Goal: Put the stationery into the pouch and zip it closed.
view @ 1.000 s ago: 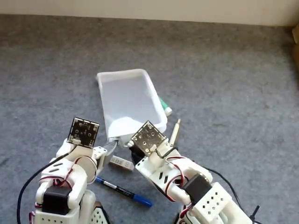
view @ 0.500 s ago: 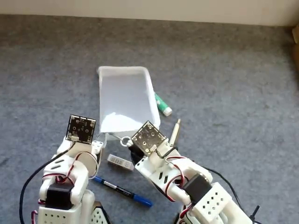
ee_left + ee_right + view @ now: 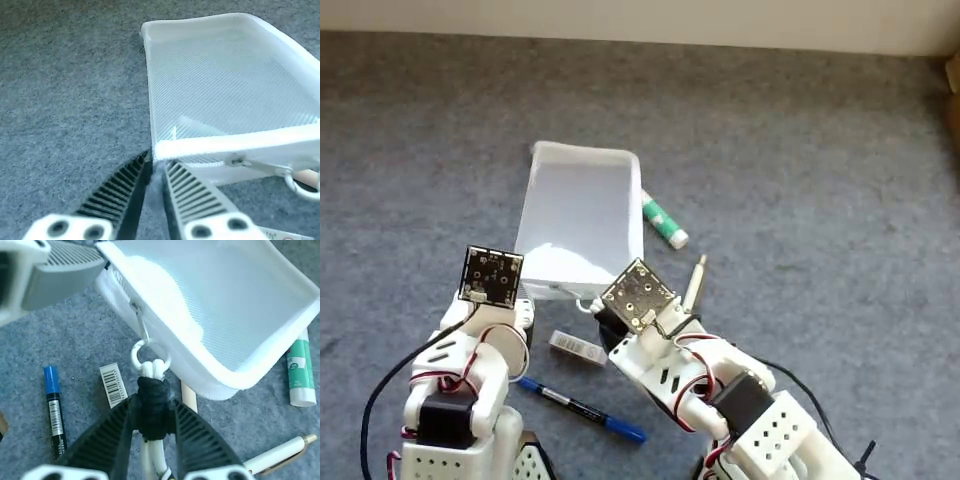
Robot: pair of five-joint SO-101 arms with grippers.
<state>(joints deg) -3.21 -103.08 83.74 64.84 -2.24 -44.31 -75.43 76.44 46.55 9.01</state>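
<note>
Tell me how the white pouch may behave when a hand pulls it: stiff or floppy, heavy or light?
Probably floppy: the pouch is thin mesh, and its rim bends near the cord in the right hand. Likely light, being see-through fabric. It may slide on the carpet, though the left hand pinches its corner.

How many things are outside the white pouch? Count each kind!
Blue marker: 1
Pen: 1
Green glue stick: 1
Barcode-labelled block: 1
Beige stick by the pouch, maybe a pencil: 1
Total: 5
</note>
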